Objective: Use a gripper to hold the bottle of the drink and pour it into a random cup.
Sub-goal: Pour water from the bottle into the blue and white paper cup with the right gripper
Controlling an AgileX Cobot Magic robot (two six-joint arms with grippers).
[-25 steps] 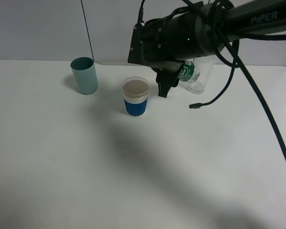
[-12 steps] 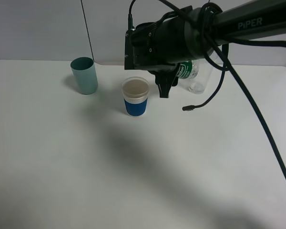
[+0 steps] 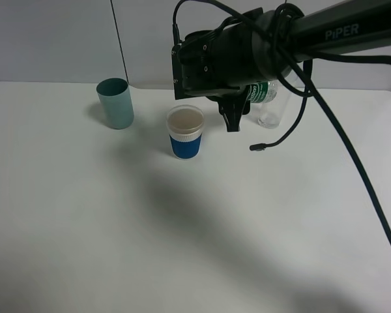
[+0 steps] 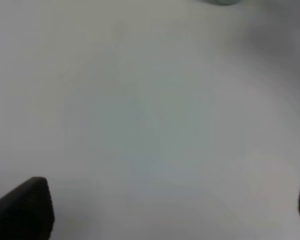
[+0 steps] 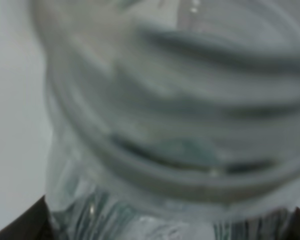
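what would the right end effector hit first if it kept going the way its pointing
Probably the bare white table, beside the blue cup; the right end effector, shut on the bottle, points down there. Depth is hard to judge.

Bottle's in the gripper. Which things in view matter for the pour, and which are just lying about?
In the job: right gripper, shut on the bottle; blue cup, teal cup, clear glass as possible targets.
Lying about: loose cable end; left gripper, open and empty.
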